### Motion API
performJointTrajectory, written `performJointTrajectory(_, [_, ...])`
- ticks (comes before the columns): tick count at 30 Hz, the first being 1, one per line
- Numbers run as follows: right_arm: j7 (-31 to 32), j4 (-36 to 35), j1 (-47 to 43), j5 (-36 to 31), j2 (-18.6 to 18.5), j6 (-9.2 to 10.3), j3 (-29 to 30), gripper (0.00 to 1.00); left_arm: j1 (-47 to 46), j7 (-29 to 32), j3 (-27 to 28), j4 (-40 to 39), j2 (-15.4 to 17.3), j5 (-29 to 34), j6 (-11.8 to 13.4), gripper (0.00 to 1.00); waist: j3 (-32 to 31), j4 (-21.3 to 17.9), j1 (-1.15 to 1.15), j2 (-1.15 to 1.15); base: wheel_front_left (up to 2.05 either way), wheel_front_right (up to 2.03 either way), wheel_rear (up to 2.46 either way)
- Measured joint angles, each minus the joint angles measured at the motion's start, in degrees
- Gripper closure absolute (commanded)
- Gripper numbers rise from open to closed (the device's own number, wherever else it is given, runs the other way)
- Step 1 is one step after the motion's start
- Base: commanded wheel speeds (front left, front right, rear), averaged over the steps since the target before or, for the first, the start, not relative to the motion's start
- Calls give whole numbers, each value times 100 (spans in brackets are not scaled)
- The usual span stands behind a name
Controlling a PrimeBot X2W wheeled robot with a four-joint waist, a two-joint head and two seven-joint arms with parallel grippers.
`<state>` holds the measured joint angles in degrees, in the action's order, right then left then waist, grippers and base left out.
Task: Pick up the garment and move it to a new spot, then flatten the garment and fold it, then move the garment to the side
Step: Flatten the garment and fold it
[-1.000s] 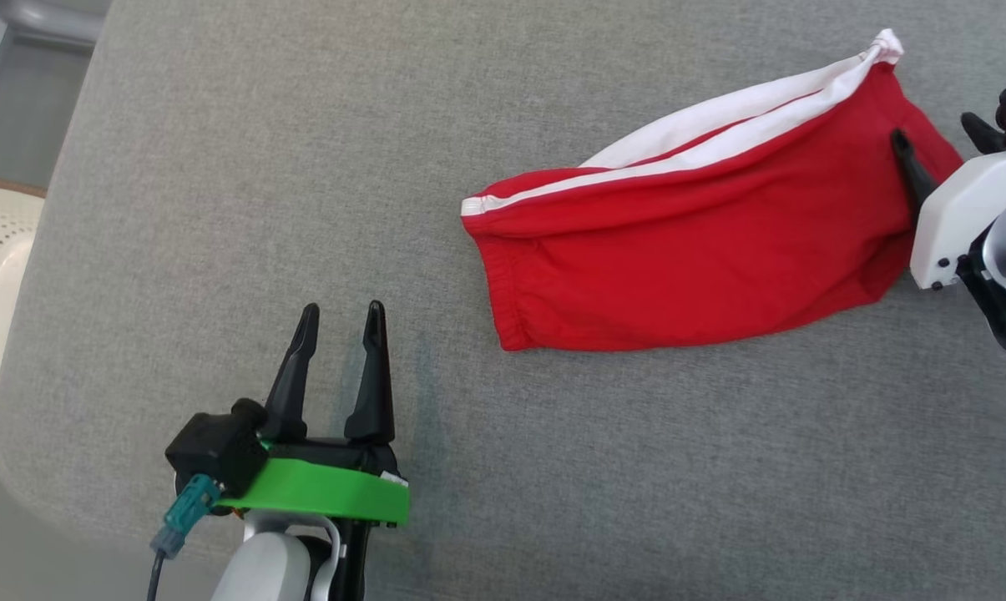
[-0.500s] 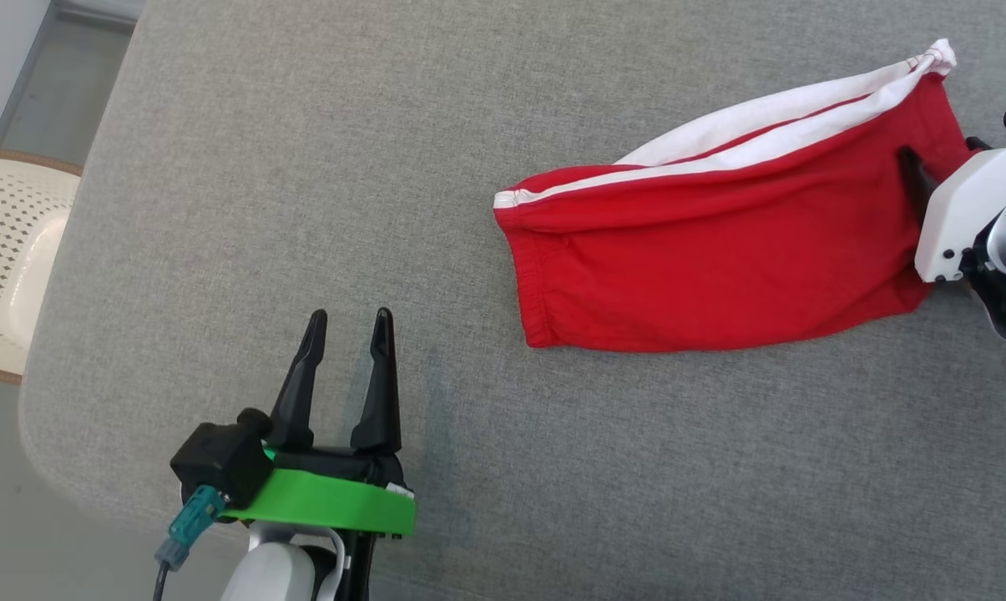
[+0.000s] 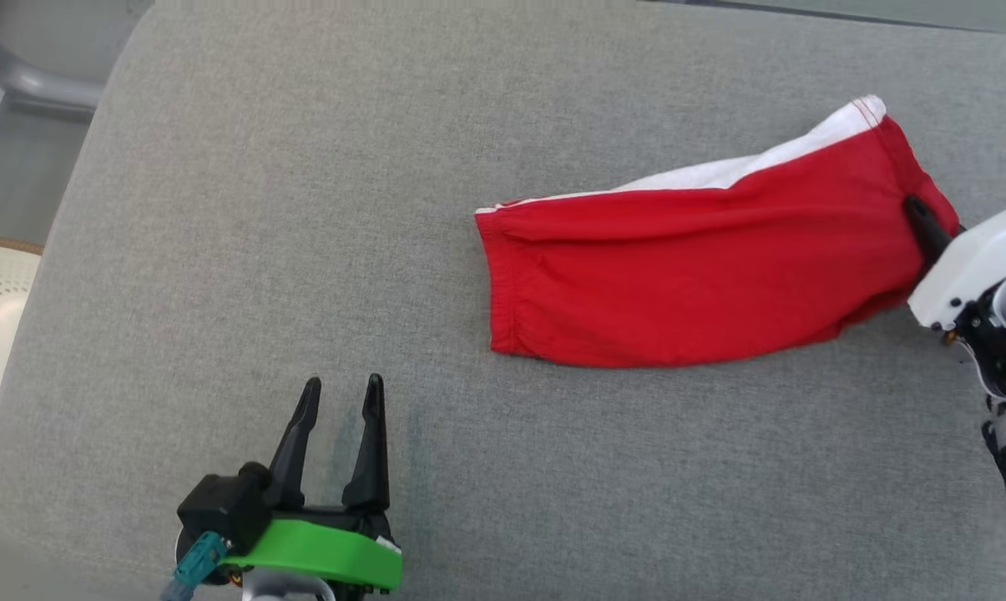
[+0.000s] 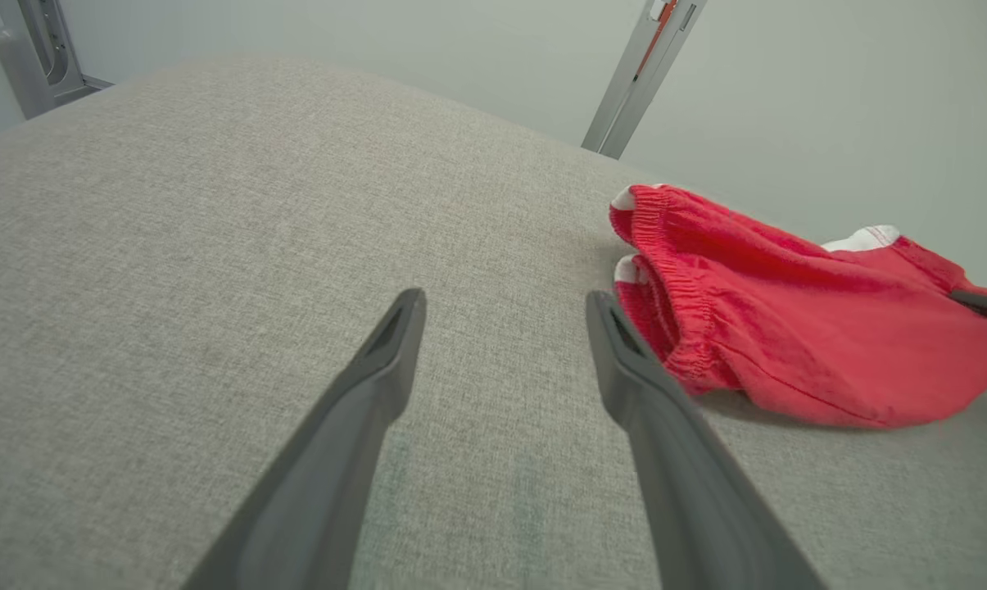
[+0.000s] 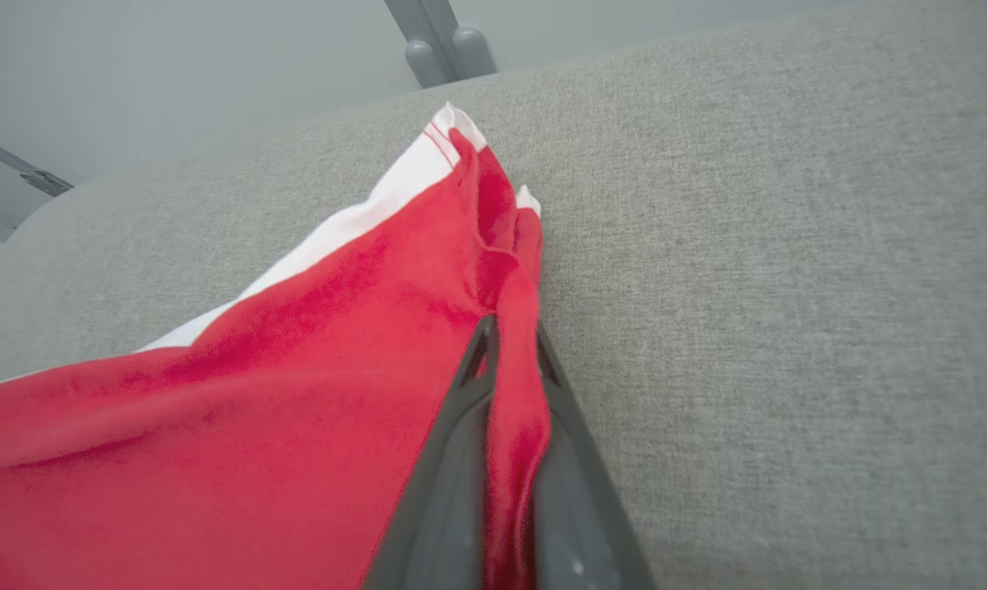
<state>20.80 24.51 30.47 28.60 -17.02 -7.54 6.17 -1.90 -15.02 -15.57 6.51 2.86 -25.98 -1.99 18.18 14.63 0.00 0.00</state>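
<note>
Head view showed red shorts (image 3: 678,284) with a white stripe lying on the right half of the grey bench (image 3: 260,209). One end of them reached close to the right edge. The right claw (image 3: 920,213) was at that end. In the right wrist view its two fingers (image 5: 452,459) were squeezed shut on a thin fold of the red cloth, near the white-tipped corner.

The left claw (image 3: 341,392) sat near the front edge, well apart from the shorts. It was wide open and held nothing. Its own camera looked across the bench at the stretchy waistband (image 4: 665,270), which was at the end of the shorts nearest to it.

The shorts looked soft, light and floppy. Lifted by one pinch, they would likely hang down and bunch up, and a thin fold could slip out. To spread them flat, the waistband corners looked like good places to hold, one for each claw.
</note>
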Motion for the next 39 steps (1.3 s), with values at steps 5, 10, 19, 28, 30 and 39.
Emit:
performJointTrajectory(5, [220,-252,-602,310,-296,1,591,100,283,0,114,113,-1,69,-63,0,-323,-190,0,0,0,0,0])
performJointTrajectory(10, [230,-416,-889,167,-606,7,1266,100,485,-1,198,220,-1,119,-136,0,-652,-319,0,0,0,0,0])
performJointTrajectory(19, [690,-1900,-797,160,-27,7,-268,100,601,-1,70,253,0,27,-115,0,-818,-399,0,0,0,0,0])
performJointTrajectory(28, [561,-1333,-782,-270,665,7,-1478,100,348,-1,-163,413,-1,-127,-101,0,-655,-235,0,0,0,0,0])
performJointTrajectory(30, [464,-1165,-782,-294,797,7,-1615,100,348,-1,-145,437,0,-127,-98,0,-648,-184,0,0,0,0,0])
performJointTrajectory(39, [-201,-900,-708,-386,1001,7,-2115,0,384,0,-48,521,-1,-70,-99,0,-698,-305,0,0,0,0,0])
